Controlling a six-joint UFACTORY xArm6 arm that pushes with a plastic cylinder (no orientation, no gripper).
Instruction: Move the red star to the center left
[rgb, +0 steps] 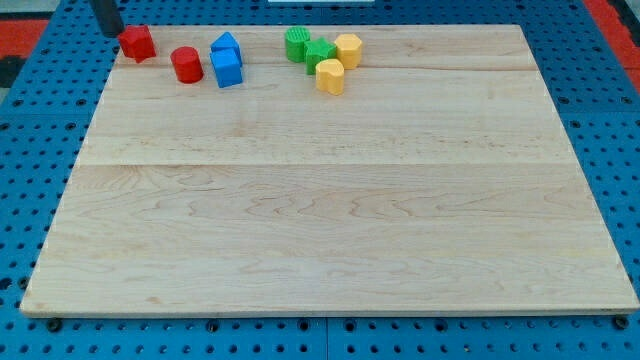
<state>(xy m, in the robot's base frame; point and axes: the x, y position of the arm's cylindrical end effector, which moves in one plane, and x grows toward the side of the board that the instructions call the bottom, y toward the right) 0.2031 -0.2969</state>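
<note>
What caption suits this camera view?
My tip sits just left of the red star at the board's top-left corner; the other blocks line the top edge.

Only a short stub of the arm is seen, cut off by the view's top edge: a plain straight rod, dark grey to black, matte. My tip (108, 32) is blunt and just as dark. No cables, screws or markings can be made out.

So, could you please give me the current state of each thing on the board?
My tip: just off the board's top-left corner, left of the red star.
Red star: at the top-left corner.
Red cylinder: standing alone.
Blue blocks: touching.
Green and yellow blocks: clustered.
</note>
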